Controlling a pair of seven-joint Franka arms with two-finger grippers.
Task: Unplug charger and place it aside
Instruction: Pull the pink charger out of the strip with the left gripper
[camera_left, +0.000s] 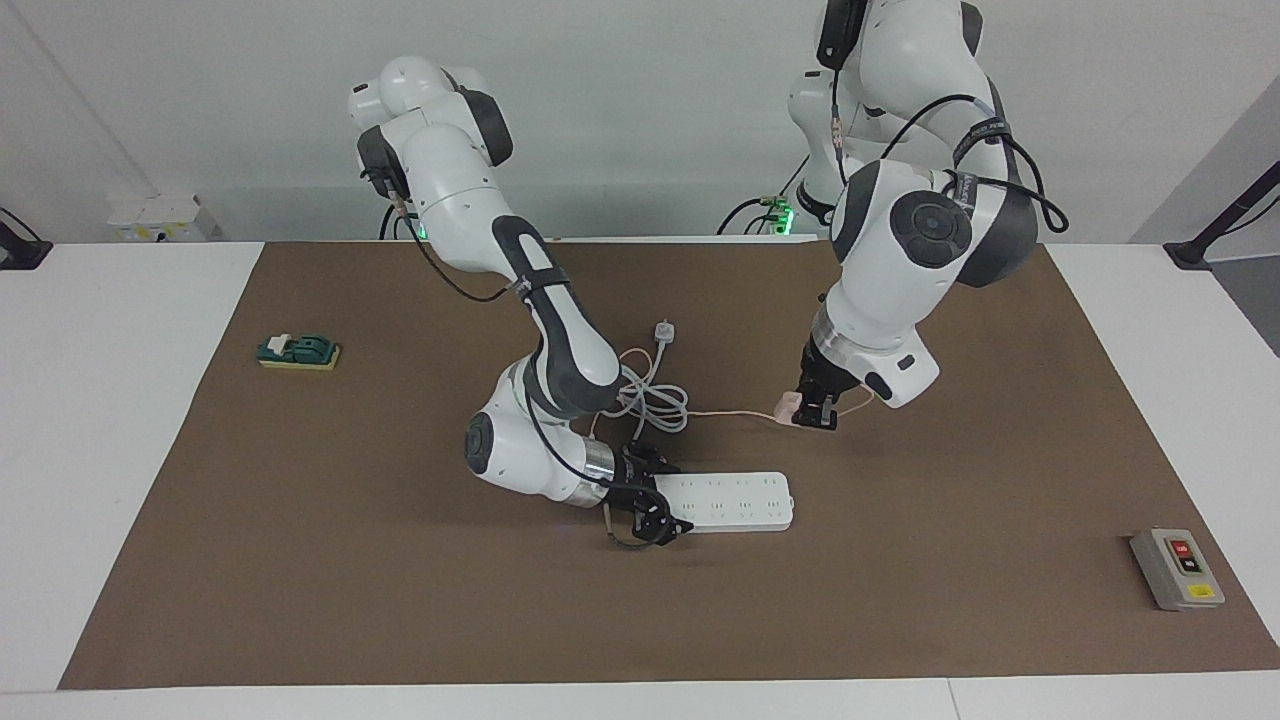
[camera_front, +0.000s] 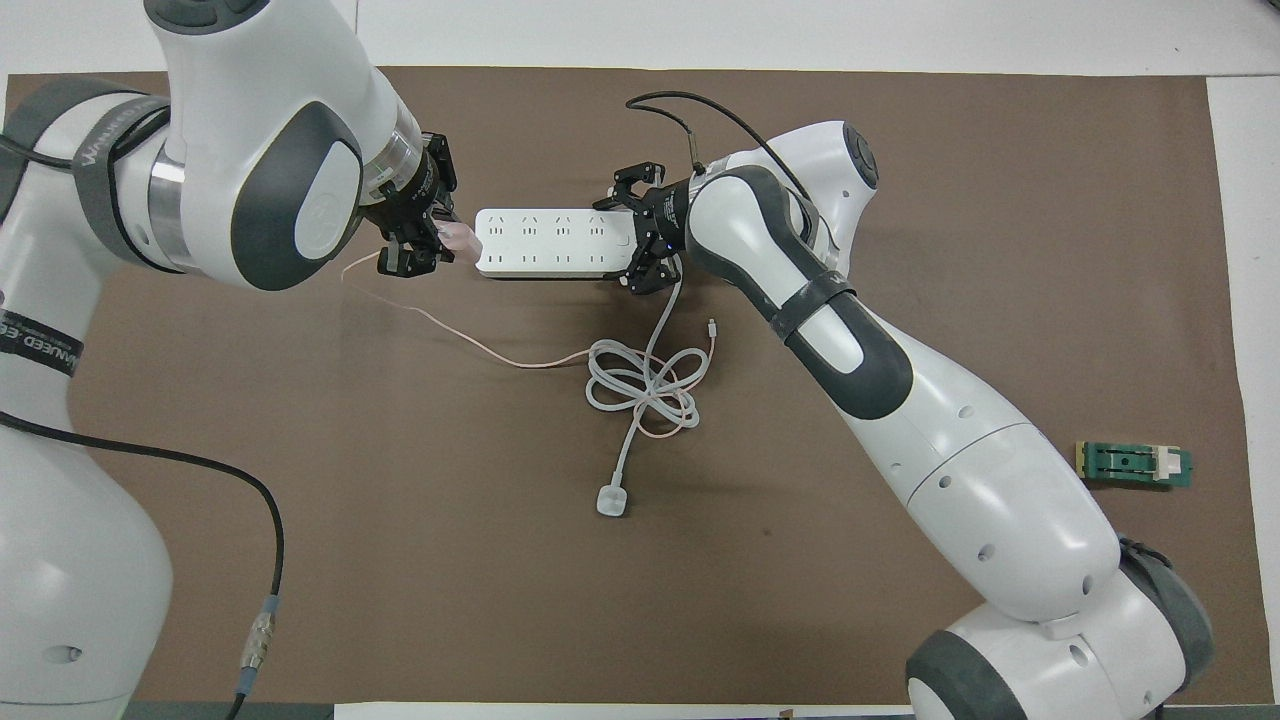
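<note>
While left gripper (camera_left: 812, 411) clamps charger (camera_left: 788, 407), cable trails twd right arm's end.

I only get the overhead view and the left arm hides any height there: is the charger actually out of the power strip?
Observer: Yes. The facing view shows the charger lifted in the left end effector, over the mat and clear of the power strip.
Operator: Is the right arm raised too?
Observer: No. The right end effector is down at table level, at the strip's end.
</note>
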